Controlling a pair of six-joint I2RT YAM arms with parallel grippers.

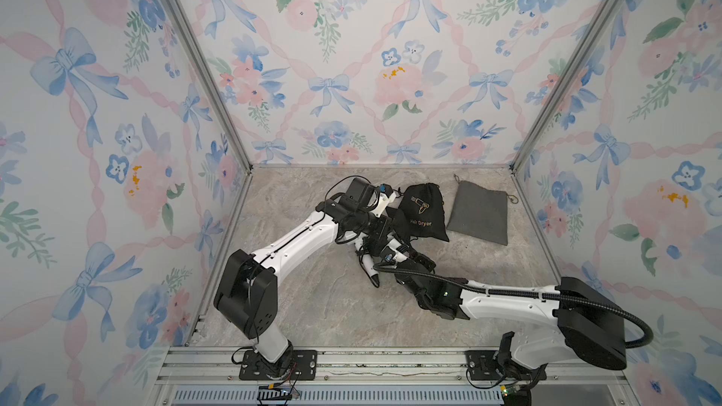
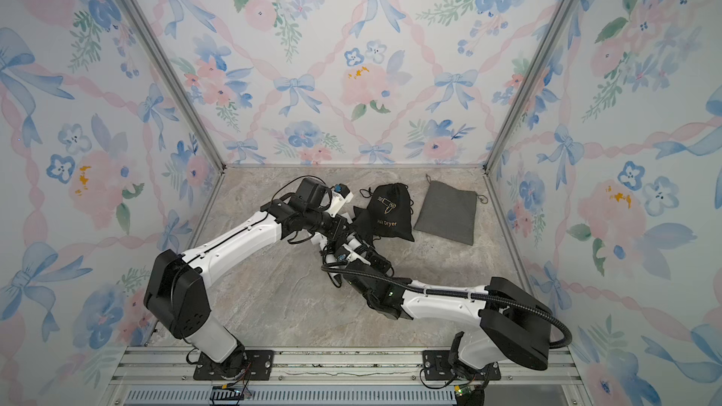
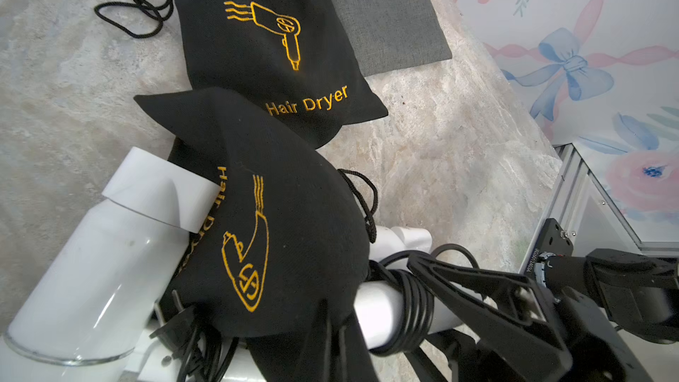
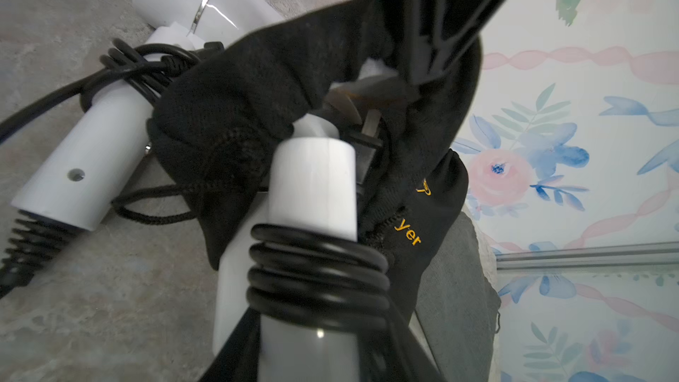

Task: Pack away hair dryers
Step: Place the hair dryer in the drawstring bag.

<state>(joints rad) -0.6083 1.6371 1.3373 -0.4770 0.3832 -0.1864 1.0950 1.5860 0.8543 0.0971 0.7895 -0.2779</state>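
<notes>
Both arms meet low over the middle of the surface (image 1: 312, 306), and the nearest action is right at their tips. The right claw (image 3: 408, 306) is closed partway around the handle of a white hair dryer (image 4: 312, 185), gripping it where the dark cord (image 4: 316, 277) is wound in tight coils. The free end of that handle points into the mouth of a black pouch (image 3: 275, 233). The cloth drapes over the handle's end, and how far in it has gone I cannot tell.

The left claw (image 3: 330, 325) is pinched tight on the edge of that same pouch, holding the fabric up off the surface directly across from the right claw.

Just beside the two claws, a second white dryer (image 3: 84, 270) lies on the surface. Its nozzle is tucked against the held pouch, and its own cord is bunched by the handle.

A little beyond the claws, another black pouch (image 1: 424, 208) lies flat. It is stitched in gold with a dryer outline and the words "Hair Dryer", and its drawstring trails loose. One corner sits under the raised pouch.

Farthest from the claws, a plain grey pouch (image 1: 478, 212) rests flat near the back wall, partly behind the flat black one in the left wrist view.
</notes>
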